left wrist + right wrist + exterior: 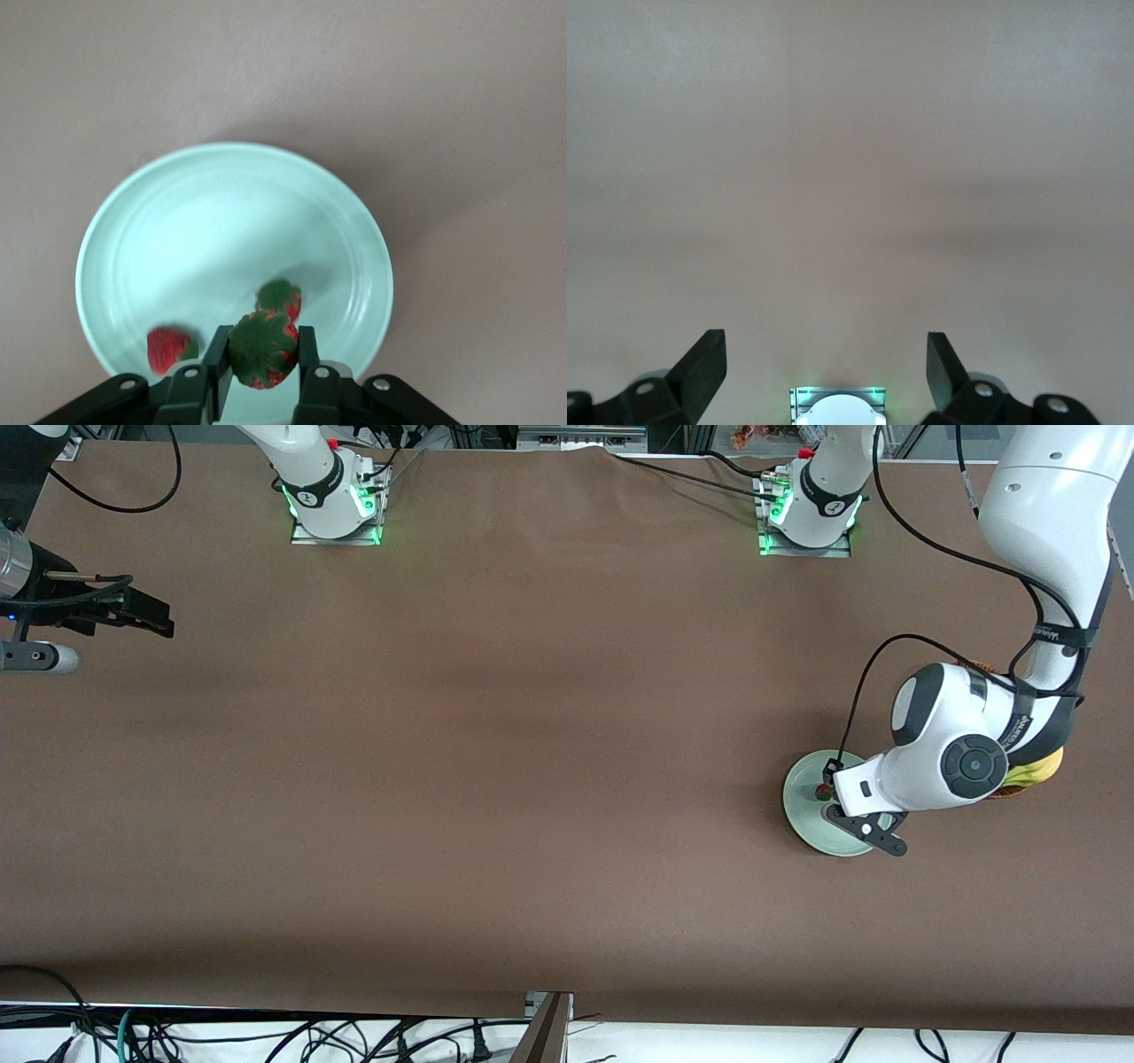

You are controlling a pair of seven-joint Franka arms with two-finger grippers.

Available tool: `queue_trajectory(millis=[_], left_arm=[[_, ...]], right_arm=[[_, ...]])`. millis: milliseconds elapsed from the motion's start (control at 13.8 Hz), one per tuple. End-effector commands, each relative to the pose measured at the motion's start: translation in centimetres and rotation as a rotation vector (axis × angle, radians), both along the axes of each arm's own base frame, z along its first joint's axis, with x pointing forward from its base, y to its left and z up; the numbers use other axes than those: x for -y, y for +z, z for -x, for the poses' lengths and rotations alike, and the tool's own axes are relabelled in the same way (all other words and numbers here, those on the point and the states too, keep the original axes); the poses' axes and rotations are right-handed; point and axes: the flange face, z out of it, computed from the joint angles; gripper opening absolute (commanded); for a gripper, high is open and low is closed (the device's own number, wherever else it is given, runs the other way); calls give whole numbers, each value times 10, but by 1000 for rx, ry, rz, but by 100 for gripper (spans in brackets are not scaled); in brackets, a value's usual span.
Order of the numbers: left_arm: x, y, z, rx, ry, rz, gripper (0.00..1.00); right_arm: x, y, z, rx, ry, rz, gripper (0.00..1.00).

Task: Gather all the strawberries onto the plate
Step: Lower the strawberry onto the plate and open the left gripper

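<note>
The pale mint-green plate (221,221) lies on the brown table near the left arm's end; it also shows in the front view (802,802). Two strawberries lie in it, one (282,299) just under my gripper and one (168,347) beside it. My left gripper (260,354) is shut on a third strawberry (262,350), green top toward the camera, held just over the plate. In the front view the left gripper (828,790) is over the plate. My right gripper (146,615) waits open and empty over the right arm's end of the table, and shows in its wrist view (826,354).
A brown wicker basket (983,666) with a yellow banana (1036,772) stands beside the plate, mostly hidden by the left arm. The right arm's base (837,407) shows in the right wrist view. Cables lie along the table's edges.
</note>
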Motion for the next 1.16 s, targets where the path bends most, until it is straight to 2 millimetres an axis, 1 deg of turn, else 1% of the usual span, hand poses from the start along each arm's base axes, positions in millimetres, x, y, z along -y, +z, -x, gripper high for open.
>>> queue_trajectory(millis=[0,73,145,291,364,436,509,582,655,727,873,945,1018,1091], left_arm=[[-4,-8,-3,10,-56,15,99],[-5,-5,-4,17,-58,20,100],[1,5,-5,30,-66,21,100],[21,53,-3,58,-79,12,100],[24,72,0,42,-77,1,100],[28,101,1,25,-58,5,100],[30,135,3,4,-19,11,100],[31,162,5,-26,14,16,100],[41,193,9,-44,32,27,100],[46,217,13,-47,80,12,100],[47,264,32,-20,203,-39,100],[51,290,40,20,214,-47,100],[50,313,49,61,223,-54,100],[47,326,57,75,240,-49,100]], right_arm=[[1,5,2,12,9,13,100],[0,5,2,12,7,10,100],[-1,5,2,13,10,10,100],[-4,5,1,15,15,10,100],[-4,5,1,15,15,11,100],[-4,5,1,15,13,11,100],[-2,6,1,16,10,10,100],[-1,7,1,23,9,11,100],[0,7,0,24,8,11,100],[-1,7,0,24,5,12,100],[-1,7,0,24,3,12,100],[-1,7,0,24,2,11,100],[-1,7,0,24,3,12,100],[0,7,0,24,0,12,100]])
